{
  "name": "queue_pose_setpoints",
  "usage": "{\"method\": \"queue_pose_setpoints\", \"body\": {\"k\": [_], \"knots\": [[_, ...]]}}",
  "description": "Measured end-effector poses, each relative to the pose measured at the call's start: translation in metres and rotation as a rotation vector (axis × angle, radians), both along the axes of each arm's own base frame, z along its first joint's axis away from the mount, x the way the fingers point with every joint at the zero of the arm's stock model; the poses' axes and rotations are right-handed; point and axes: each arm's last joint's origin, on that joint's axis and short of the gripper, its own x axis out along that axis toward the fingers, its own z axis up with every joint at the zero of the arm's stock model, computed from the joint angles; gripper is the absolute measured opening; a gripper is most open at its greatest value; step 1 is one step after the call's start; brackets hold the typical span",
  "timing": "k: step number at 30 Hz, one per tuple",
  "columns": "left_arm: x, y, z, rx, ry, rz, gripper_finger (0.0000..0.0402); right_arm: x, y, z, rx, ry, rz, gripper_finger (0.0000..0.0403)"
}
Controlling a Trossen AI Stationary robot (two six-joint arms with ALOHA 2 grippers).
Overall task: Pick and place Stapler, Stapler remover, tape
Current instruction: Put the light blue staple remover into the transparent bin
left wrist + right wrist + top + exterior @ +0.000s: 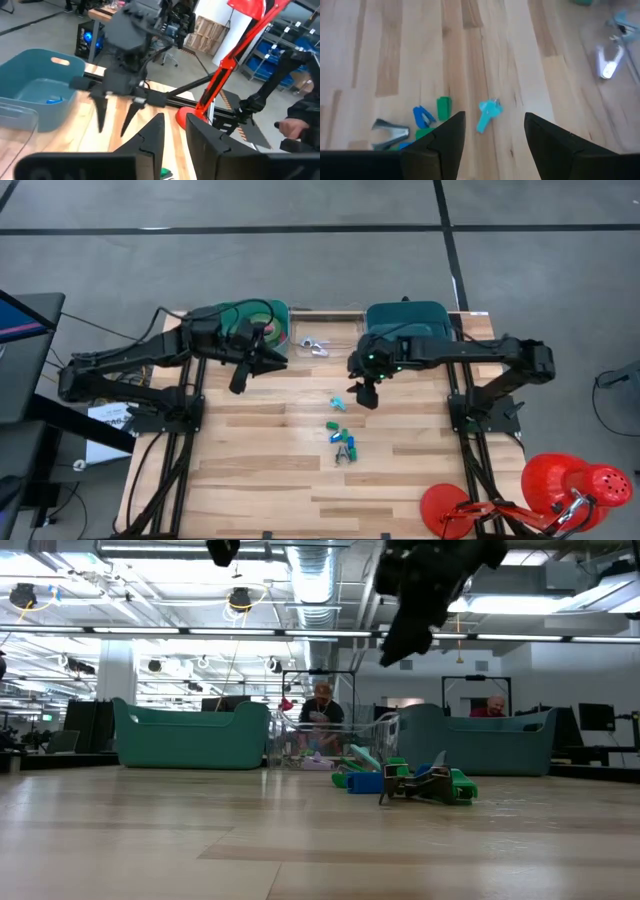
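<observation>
Above the cyan piece [488, 115], right gripper [493, 131] fingers apart, left gripper [173, 131] fingers narrowly parted, tape visible.

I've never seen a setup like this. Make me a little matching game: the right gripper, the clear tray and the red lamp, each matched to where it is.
Things:
1. right gripper
2. clear tray
3. red lamp

Places:
A. between the left teal bin and the right teal bin
B. at the near right corner of the table
C. hovering above the small light blue piece

Pairs: 1-C, 2-A, 3-B
</observation>
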Motion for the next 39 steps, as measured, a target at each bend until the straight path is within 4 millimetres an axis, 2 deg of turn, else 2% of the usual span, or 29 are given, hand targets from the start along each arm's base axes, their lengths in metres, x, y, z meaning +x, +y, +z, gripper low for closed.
{"method": "queue_pose_setpoints", "body": {"k": [5,12,17,29,39], "knots": [[0.002,-0.01,-0.003,0.097,0.027,0.028,0.0049,0.008,-0.009,-0.017,-0.002,0.042,0.015,0.0196],[0.003,-0.012,-0.004,0.27,0.039,0.14,0.0027,0.014,-0.025,-0.036,0.119,0.069,0.109,0.0194],[0.003,-0.011,-0.004,0.278,0.044,0.174,0.0022,0.018,-0.031,-0.051,0.171,0.095,0.141,0.0195],[0.003,-0.011,-0.004,0.241,0.043,0.179,0.0022,0.035,-0.034,-0.078,0.154,0.094,0.172,0.0177],[0.003,-0.011,-0.004,0.241,0.044,0.179,0.0021,0.042,-0.029,-0.098,0.168,0.14,0.188,0.0162]]}}
